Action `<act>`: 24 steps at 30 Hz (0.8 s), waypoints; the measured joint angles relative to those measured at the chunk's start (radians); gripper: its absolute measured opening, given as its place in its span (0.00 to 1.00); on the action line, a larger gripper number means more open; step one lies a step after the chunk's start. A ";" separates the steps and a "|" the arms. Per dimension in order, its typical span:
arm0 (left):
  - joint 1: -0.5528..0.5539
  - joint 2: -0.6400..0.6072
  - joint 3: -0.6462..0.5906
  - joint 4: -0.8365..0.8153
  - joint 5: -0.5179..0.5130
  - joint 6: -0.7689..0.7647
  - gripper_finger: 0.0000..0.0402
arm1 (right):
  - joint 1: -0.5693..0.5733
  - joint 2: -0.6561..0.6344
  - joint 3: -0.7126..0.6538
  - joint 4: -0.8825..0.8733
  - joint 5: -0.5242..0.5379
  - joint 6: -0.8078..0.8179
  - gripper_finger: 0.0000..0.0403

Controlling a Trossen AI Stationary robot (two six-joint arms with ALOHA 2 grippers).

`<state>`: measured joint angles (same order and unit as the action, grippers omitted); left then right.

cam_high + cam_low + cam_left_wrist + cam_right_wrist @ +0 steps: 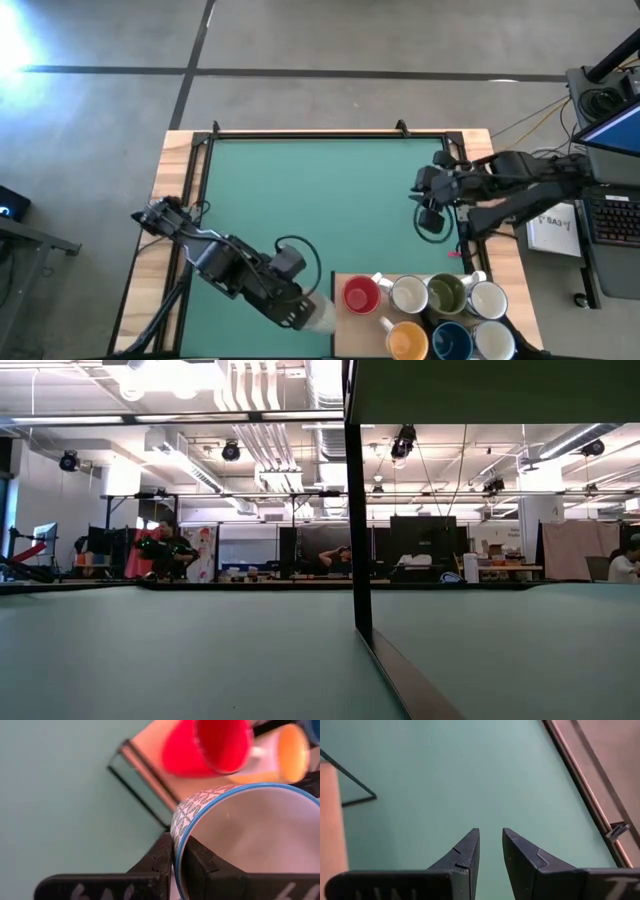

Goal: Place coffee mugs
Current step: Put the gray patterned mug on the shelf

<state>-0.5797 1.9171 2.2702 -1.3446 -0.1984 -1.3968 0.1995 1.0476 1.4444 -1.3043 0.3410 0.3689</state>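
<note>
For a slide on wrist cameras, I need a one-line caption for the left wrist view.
Left gripper pinches the rim of a blue-rimmed patterned mug, with the red mug and orange mug beyond.

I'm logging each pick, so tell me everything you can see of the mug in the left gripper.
The mug is white inside, glossy like ceramic, with a blue rim line and a grey-blue pattern on its outer wall. The left gripper is shut on its rim, one finger inside and one outside. It seems empty; no handle shows. In the high view it is held above the table's near edge, just left of the red mug, mostly hidden under the gripper. It is lifted clear of the table.
</note>
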 joint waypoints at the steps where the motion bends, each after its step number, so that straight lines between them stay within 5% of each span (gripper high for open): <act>1: 0.000 0.031 0.048 -0.004 -0.001 -0.001 0.02 | -0.022 -0.016 -0.030 0.018 -0.017 -0.024 0.18; 17: -0.014 0.059 0.027 0.201 -0.034 -0.146 0.02 | -0.462 -0.136 -0.491 0.562 -0.491 -0.301 0.18; 24: -0.018 0.068 0.028 0.216 -0.027 -0.135 0.02 | -0.575 -0.129 -0.583 0.709 -0.506 -0.341 0.18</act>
<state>-0.5972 1.9850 2.2978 -1.1282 -0.2257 -1.5319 -0.3756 0.9188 0.8612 -0.5956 -0.1654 0.0277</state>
